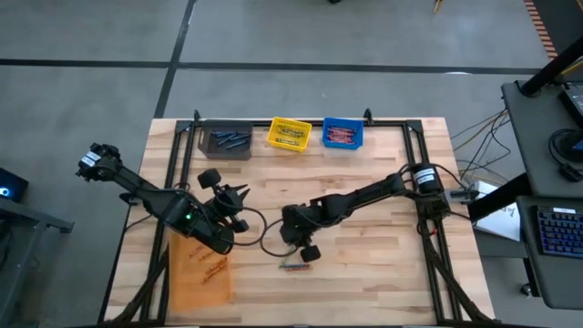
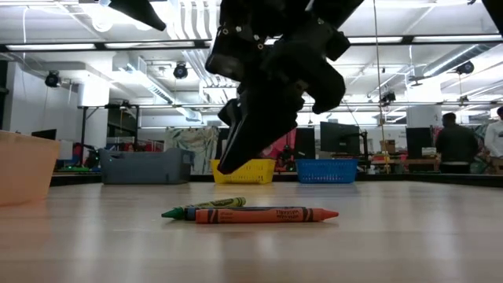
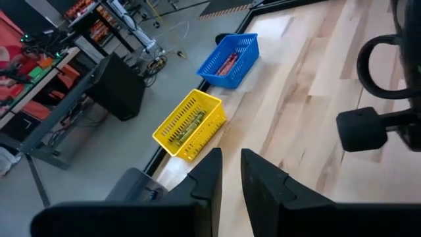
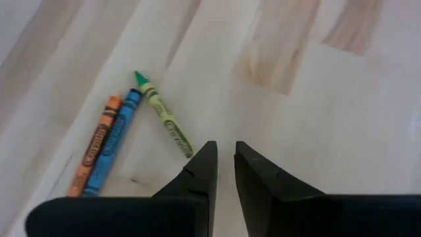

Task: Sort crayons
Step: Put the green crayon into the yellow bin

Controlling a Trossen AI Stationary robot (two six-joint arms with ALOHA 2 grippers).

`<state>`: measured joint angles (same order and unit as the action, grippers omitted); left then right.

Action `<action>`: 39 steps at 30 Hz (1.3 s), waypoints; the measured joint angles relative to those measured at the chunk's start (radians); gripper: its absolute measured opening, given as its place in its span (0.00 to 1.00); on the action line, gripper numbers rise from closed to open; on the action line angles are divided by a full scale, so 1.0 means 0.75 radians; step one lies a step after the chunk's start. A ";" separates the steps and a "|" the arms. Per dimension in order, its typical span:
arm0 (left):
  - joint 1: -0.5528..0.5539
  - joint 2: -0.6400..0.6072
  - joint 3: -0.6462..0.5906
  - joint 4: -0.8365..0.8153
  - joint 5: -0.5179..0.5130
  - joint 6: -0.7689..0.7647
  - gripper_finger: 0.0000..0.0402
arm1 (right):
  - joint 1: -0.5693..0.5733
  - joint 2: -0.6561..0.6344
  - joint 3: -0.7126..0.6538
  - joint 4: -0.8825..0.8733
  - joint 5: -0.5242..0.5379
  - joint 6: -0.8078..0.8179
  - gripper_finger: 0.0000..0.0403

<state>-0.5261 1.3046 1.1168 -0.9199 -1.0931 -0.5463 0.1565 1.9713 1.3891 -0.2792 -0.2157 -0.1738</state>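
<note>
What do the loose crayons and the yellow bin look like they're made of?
Crayons: probably wax sticks in matte printed paper wrappers, since bare coloured tips show past the labels.
Yellow bin: likely moulded plastic with a slight sheen, judging by its slotted lattice walls and uniform colour.

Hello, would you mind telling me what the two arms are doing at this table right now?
They are sorting crayons into bins. The right gripper hovers empty, fingers nearly together, over three loose crayons on the table: orange, blue and yellow-green. The left gripper waits, also nearly closed, beside the orange bin. The grey, yellow and blue bins already hold crayons.
</note>
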 joint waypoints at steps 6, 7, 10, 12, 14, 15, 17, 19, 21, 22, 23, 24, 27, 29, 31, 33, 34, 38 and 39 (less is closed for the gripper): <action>0.006 0.000 0.000 0.001 -0.022 0.020 0.10 | 0.014 0.012 -0.002 0.024 -0.002 0.022 0.15; 0.006 0.000 0.000 0.000 -0.033 0.020 0.10 | 0.016 0.012 -0.002 0.027 -0.002 0.023 0.18; 0.012 0.000 0.000 0.000 -0.047 0.033 0.10 | 0.025 0.012 -0.002 0.036 0.009 0.032 0.29; 0.014 0.000 0.000 0.001 -0.047 0.048 0.10 | 0.030 0.018 -0.002 0.036 0.007 0.032 0.35; 0.016 0.000 0.000 0.001 -0.047 0.054 0.10 | 0.031 0.032 -0.002 0.038 -0.012 0.025 0.40; 0.018 0.000 0.000 0.000 -0.047 0.054 0.10 | 0.031 0.040 -0.002 0.038 -0.029 0.022 0.41; 0.022 0.000 0.000 0.000 -0.047 0.056 0.10 | 0.030 0.059 -0.002 0.062 -0.054 0.022 0.43; 0.026 0.000 0.000 0.001 -0.047 0.073 0.10 | 0.030 0.074 -0.003 0.086 -0.063 0.022 0.43; 0.030 0.000 -0.001 0.004 -0.047 0.085 0.10 | 0.030 0.082 -0.003 0.115 -0.065 0.022 0.42; 0.033 0.000 -0.001 0.005 -0.047 0.089 0.10 | 0.030 0.083 -0.003 0.106 -0.066 0.021 0.41; 0.035 0.000 -0.001 0.007 -0.048 0.089 0.10 | 0.027 0.083 -0.004 0.105 -0.067 0.014 0.40; 0.036 0.000 -0.001 0.007 -0.047 0.089 0.10 | 0.027 0.089 -0.004 0.112 -0.067 -0.002 0.39; 0.038 0.000 -0.001 0.008 -0.047 0.090 0.10 | 0.027 0.100 -0.004 0.112 -0.068 -0.030 0.36; 0.039 0.000 -0.001 0.008 -0.047 0.090 0.10 | 0.027 0.127 -0.004 0.142 -0.073 -0.038 0.35; 0.039 0.000 -0.001 0.008 -0.047 0.090 0.10 | 0.024 0.148 -0.003 0.159 -0.081 -0.038 0.34; 0.041 0.000 -0.001 0.011 -0.047 0.090 0.10 | 0.019 0.167 -0.001 0.176 -0.088 -0.037 0.32; 0.041 0.000 -0.001 0.011 -0.046 0.090 0.10 | 0.017 0.177 0.000 0.183 -0.091 -0.038 0.31; 0.041 0.000 -0.001 0.011 -0.046 0.090 0.10 | 0.003 0.206 0.001 0.185 -0.093 -0.049 0.25; 0.041 0.000 -0.001 0.011 -0.046 0.090 0.10 | 0.001 0.220 0.001 0.186 -0.093 -0.049 0.23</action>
<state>-0.4953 1.3048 1.1164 -0.9119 -1.1278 -0.4789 0.1569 2.1360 1.3899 -0.1394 -0.2852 -0.2108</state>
